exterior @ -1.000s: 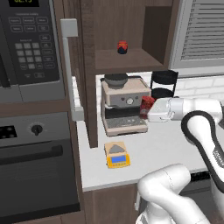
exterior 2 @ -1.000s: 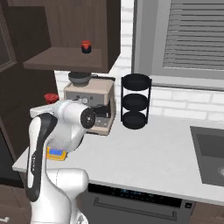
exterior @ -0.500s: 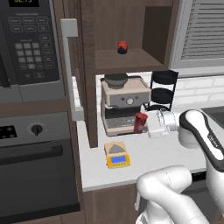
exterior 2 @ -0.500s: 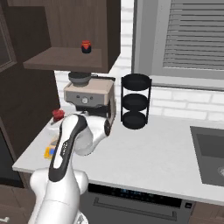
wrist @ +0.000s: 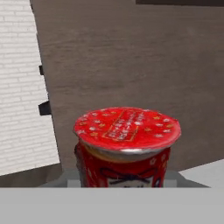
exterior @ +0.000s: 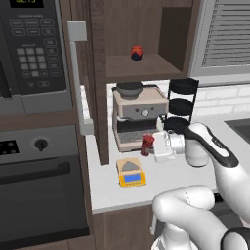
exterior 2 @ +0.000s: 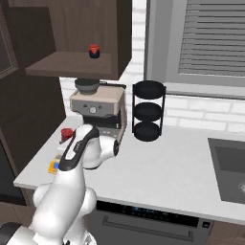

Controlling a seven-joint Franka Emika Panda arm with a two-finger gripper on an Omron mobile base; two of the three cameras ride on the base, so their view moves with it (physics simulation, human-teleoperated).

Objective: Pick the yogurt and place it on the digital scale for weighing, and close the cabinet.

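From the left base view, the arm reaches low across the tabletop [exterior: 195, 178], and the pincer [exterior: 151, 144] carries the yogurt [exterior: 147, 144] in the air, just in front of the coffee machine [exterior: 139, 117]. The digital scale [exterior: 131, 173] lies on the tabletop below and a little to the left of the cup, so I judge the cup is held above it in order to be lowered on the grey plate. The cabinet [exterior: 93, 73] has its door open, standing edge-on with its grey bar handle [exterior: 78, 78] toward the camera; this part of the task is not yet done. A small round red-and-blue thing [exterior: 137, 52] sits on the cabinet shelf. The microwave [exterior: 31, 46] has a green display, too cut off to read.

From the right base view, the yogurt [exterior 2: 66, 134] is at the far left, apart from the tabletop, beside the arm's wrist. A corner of the digital scale [exterior 2: 52, 166] peeks from behind the arm.

From the hand view, the yogurt [wrist: 126, 146] stands upright and close, so the pincer is pinching it. Its red lid has stars and a label with writing, too blurred to read.
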